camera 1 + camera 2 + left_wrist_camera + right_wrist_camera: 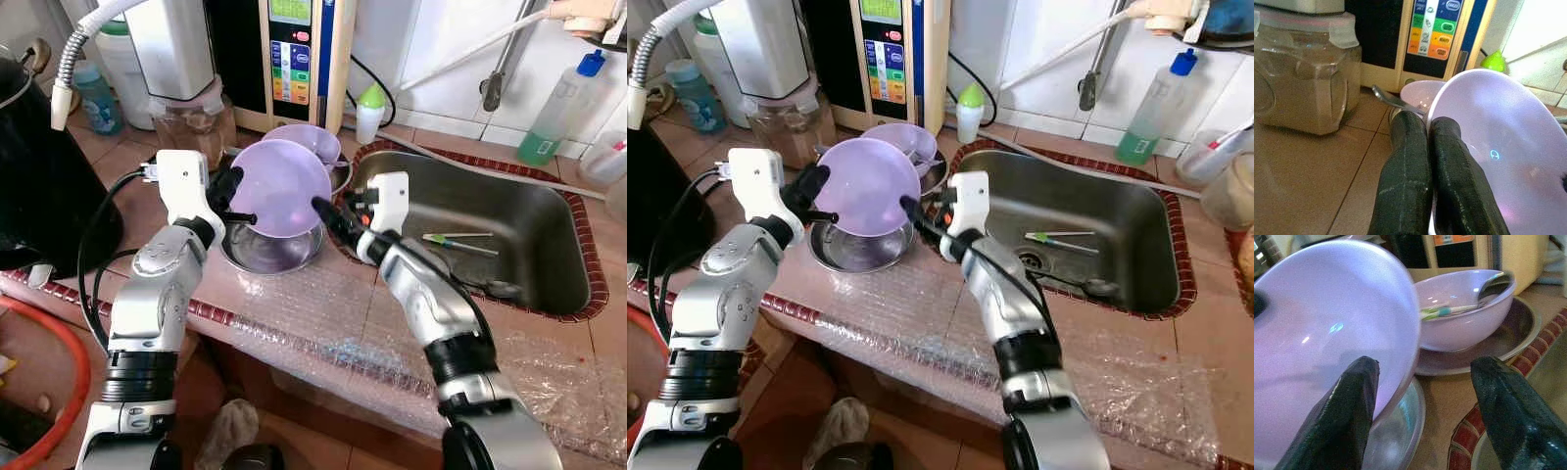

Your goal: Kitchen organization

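Your left gripper (238,199) is closed on the rim of the lilac bowl (282,186); in the left wrist view its two fingers (1405,176) lie pressed together with the rim between them. The bowl is lifted and tipped on its edge, so its hollow side faces toward you and toward the sink (549,206), and its rim stands almost upright. It hangs above a steel dish (274,250) that sits on the tabletop (118,157).

Your right gripper (328,211) is spread wide. One finger (1342,416) is at the lower right edge of the bowl, the other is apart from it on the sink side; I cannot tell if the near finger touches.

Just behind the tilted bowl a second lilac bowl (312,142) stands upright on a steel plate (1508,333), with a spoon (1496,283) and a green and white stick in it.

The tabletop is of brown tiles, with bubble wrap (323,333) over its front edge. The sink is steel, with a red tile border, and some utensils lie in it. At the back you see a water machine (294,59), a plastic jar (1303,83), a green bottle (558,117) and white wall tiles.
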`<state>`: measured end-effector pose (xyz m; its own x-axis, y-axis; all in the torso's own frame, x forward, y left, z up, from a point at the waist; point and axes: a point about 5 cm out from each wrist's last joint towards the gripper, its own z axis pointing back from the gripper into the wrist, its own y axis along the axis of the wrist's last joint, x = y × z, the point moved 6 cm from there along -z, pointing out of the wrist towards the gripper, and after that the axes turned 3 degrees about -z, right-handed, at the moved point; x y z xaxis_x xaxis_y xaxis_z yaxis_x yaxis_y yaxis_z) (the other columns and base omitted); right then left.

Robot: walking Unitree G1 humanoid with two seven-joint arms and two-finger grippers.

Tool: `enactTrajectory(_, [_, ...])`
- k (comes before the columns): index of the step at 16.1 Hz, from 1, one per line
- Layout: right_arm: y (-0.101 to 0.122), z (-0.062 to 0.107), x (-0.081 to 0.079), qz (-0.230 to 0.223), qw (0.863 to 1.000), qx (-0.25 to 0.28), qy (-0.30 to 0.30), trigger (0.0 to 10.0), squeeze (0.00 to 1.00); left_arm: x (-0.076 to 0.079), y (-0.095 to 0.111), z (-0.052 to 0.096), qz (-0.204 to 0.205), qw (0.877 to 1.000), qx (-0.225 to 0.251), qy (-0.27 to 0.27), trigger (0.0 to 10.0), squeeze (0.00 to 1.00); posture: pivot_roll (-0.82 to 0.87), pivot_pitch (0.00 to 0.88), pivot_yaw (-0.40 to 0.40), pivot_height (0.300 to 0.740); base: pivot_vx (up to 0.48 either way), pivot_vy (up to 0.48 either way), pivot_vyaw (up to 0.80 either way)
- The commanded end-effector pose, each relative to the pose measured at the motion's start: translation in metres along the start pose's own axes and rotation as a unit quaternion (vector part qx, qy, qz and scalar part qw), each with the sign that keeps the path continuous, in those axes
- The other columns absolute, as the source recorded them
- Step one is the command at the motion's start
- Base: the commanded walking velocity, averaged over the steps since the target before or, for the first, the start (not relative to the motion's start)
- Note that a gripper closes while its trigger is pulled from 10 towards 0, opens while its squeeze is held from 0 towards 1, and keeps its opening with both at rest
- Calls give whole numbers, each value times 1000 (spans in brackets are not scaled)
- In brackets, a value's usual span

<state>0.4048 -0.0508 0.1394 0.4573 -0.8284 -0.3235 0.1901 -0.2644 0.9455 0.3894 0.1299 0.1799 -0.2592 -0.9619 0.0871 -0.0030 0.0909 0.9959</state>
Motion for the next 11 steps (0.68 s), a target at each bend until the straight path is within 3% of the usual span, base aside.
enactTrajectory(1, [4,-3,7,-17,1000,0,-22,0,0,14,15,0,-7,999,30,-30,0,0,62,0,26,740,0,0,0])
enactTrajectory(6, [10,-11,-6,-55,998,5,1,0,0,20,18,2,-15,998,48,-45,0,0,65,0,20,740,0,0,0])
enactTrajectory(11, [9,-8,15,-68,997,1,-48,0,0,20,19,1,-29,997,53,-46,0,0,57,0,24,740,0,0,0])
